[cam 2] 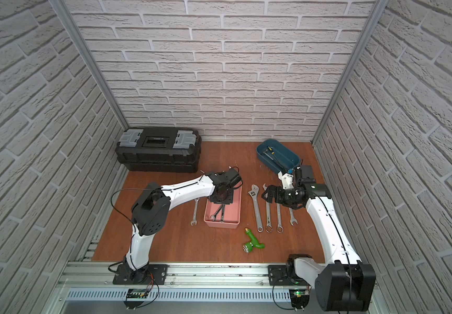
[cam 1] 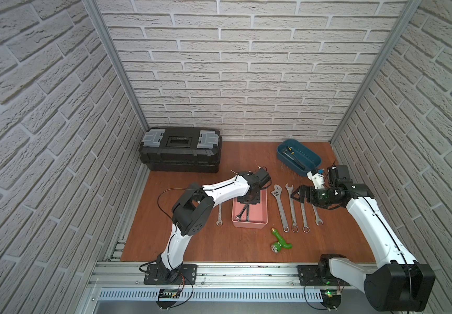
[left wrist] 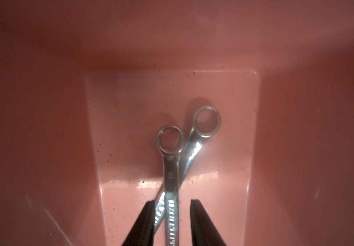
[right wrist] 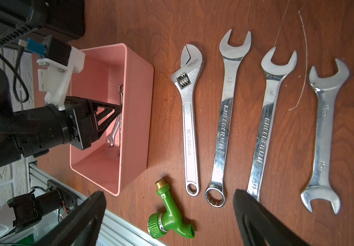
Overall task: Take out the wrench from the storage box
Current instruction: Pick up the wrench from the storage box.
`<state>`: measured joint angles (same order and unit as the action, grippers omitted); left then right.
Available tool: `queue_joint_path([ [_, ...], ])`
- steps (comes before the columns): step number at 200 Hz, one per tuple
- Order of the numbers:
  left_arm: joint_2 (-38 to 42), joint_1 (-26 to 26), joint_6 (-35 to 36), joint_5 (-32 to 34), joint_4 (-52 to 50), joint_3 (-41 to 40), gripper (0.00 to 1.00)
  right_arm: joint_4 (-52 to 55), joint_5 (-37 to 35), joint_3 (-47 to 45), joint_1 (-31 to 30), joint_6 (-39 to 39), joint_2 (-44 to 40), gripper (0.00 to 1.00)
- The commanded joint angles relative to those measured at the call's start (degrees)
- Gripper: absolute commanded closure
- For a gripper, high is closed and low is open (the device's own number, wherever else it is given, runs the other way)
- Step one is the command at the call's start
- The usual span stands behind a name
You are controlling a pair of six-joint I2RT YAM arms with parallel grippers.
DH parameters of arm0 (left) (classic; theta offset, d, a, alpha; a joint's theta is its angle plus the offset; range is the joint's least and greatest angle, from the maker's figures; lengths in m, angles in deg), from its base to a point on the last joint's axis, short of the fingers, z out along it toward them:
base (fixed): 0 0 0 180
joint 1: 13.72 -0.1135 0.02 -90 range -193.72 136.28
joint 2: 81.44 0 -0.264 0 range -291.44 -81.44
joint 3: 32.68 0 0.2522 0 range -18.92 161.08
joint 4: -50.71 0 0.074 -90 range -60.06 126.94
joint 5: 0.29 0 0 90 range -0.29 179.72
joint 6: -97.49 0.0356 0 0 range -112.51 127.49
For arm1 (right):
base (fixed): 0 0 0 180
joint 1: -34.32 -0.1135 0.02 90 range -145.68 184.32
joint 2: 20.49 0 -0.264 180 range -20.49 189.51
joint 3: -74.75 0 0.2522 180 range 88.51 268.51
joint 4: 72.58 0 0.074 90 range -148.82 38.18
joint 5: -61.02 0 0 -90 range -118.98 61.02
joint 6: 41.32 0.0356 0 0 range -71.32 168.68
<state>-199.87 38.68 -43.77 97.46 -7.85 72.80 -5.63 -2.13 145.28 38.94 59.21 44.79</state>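
Note:
The pink storage box (cam 1: 249,224) (cam 2: 220,224) stands mid-table. Two slim steel wrenches lie crossed on its floor: the wrench (left wrist: 170,170) marked 13 lies over a second wrench (left wrist: 195,149), and both show in a top view (cam 1: 243,212) and in the right wrist view (right wrist: 119,119). My left gripper (left wrist: 172,204) (right wrist: 118,108) reaches down into the box. Its jaws stand slightly open astride both handles. Neither finger (left wrist: 148,215) touches a wrench yet. My right gripper (cam 1: 296,194) (right wrist: 168,193) hovers wide open over the table, holding nothing.
Several large wrenches lie in a row right of the box, among them an adjustable wrench (cam 1: 280,208) (right wrist: 189,119). One small wrench (cam 1: 219,217) lies left of the box. A green hose fitting (cam 1: 280,242) lies in front. A black toolbox (cam 1: 180,155) and a teal tray (cam 1: 310,163) stand at the back.

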Motion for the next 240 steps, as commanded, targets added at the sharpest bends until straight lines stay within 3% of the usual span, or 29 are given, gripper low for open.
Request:
queue_joint_path([
  [1, 1.27, 1.42, -0.74, -1.26, -1.70, -1.66, 0.69, 0.25, 0.57, -0.99, 0.44, -0.44, -1.42, 0.02],
  [90, -0.61, 1.90, -2.15, -3.88, 0.64, -5.47, 0.69, 0.40, 0.57, -1.93, 0.47, -0.65, -2.25, 0.02],
  [178, 4.09, 2.40, 1.07, 2.18, -5.21, -2.48, 0.68, -0.10, 0.75, -2.01, 0.56, -0.52, -1.81, 0.02],
  [240, 0.90, 2.07, -0.19, -3.63, 0.29, -5.24, 0.68, 0.04, 0.67, -1.93, 0.74, -0.70, -1.72, 0.02],
])
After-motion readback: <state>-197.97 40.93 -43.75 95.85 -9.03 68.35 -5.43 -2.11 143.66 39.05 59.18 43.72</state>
